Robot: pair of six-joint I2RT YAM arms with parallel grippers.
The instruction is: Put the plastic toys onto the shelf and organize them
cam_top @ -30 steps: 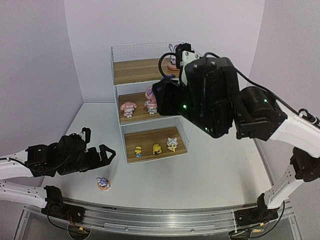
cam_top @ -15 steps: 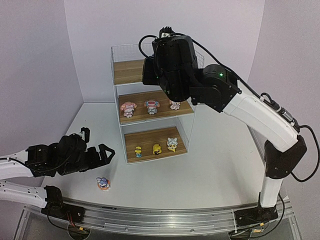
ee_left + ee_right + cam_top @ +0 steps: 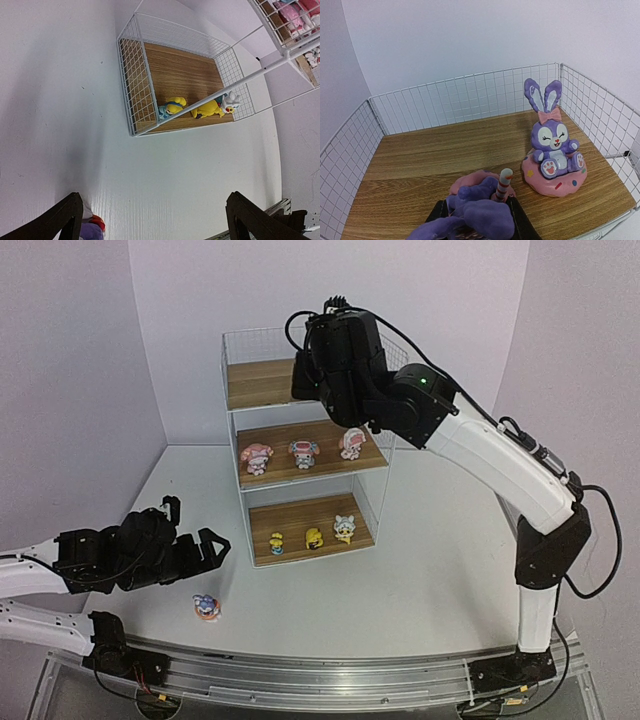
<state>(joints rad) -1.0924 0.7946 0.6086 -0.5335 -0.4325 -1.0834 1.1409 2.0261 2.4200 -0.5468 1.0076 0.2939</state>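
The shelf [image 3: 255, 385] stands mid-table. My right gripper [image 3: 477, 222] is shut on a purple bunny [image 3: 487, 212] with a pink base, held tilted low over the top board [image 3: 445, 150]. A second purple bunny [image 3: 554, 145] sits upright on that board to the right. Three pink-and-white toys [image 3: 303, 452] line the middle tier and three yellowish ones [image 3: 314, 537] the bottom tier. A third bunny [image 3: 207, 607] lies on the table, just beside one finger of my open left gripper [image 3: 155, 210], at the bottom edge of the left wrist view [image 3: 92, 231].
White wire mesh walls [image 3: 470, 97] fence the top tier on the back and both sides. The bottom tier [image 3: 180, 75] lies ahead of my left gripper. Purple walls [image 3: 60, 390] close in the table; a metal rail [image 3: 320, 680] runs along its near edge.
My right arm has swung from in front of the shelf up over the top tier, carrying the bunny. The left arm has not moved.
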